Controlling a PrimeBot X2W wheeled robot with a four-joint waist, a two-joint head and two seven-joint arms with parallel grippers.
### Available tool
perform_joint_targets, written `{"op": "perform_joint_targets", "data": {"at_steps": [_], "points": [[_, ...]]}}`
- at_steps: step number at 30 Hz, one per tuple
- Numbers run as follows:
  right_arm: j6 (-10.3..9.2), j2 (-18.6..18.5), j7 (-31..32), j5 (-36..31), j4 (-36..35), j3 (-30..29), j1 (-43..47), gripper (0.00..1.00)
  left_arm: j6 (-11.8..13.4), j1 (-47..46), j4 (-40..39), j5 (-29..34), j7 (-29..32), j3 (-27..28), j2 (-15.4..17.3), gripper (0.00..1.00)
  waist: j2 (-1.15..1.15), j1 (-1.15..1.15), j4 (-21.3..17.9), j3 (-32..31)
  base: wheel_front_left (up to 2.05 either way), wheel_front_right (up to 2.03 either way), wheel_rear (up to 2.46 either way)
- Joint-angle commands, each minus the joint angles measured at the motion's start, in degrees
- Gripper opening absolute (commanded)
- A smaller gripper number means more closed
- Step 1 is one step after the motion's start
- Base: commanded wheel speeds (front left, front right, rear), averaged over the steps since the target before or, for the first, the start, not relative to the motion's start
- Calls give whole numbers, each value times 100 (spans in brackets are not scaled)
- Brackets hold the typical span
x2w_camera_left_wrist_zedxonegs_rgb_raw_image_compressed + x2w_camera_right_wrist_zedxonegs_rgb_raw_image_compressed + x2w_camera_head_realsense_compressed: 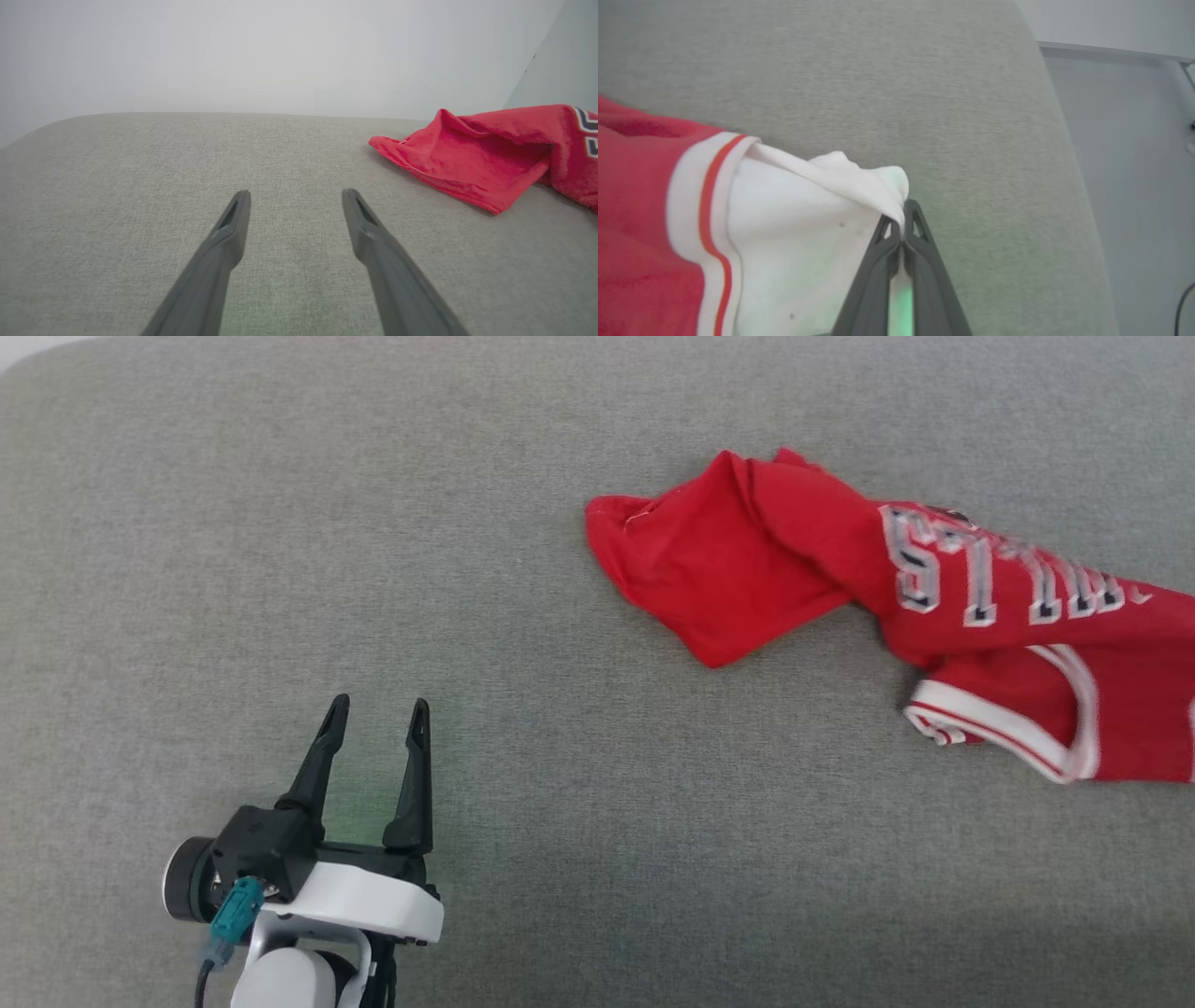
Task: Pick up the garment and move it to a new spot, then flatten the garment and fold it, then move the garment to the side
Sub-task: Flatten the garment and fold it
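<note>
The garment (840,569), a red jersey with white-and-red trim and outlined lettering, lies crumpled at the right of the grey surface and runs off the head view's right edge. In the right wrist view my right gripper (903,221) is shut on the garment (794,233), pinching a fold of its white sleeve between the fingertips. My left gripper (378,714) stands open over bare fabric at the lower left, well apart from the garment. The left wrist view shows its spread fingers (229,233) and the garment (481,158) off to the right.
The grey fabric surface (373,523) spreads wide to the left and front of the garment. Its rounded edge (1064,140) drops off to a pale floor on the right of the right wrist view. A pale wall (280,56) rises behind the surface.
</note>
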Motion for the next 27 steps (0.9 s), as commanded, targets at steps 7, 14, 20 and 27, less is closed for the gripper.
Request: {"op": "perform_joint_targets", "data": {"at_steps": [7,14,20,27], "points": [[-11,-25,-727,-480,1019,-558,-100,0,-97,-102,69,151,-14,80,1,100,0,0,-135,17,0,0,0],[-11,312,-1186,-778,1483,-681,-366,96,-152,-245,187,202,-14,-31,33,100,0,0,-225,-12,0,0,0],[-11,555,-1956,-831,1527,-915,-393,100,-165,-781,292,-63,-14,-643,408,100,0,0,-377,-147,0,0,0],[-8,1042,-2527,-541,811,-1057,-111,100,-161,-2065,876,-1058,432,-2409,1382,100,0,0,-904,-311,0,0,0]]}}
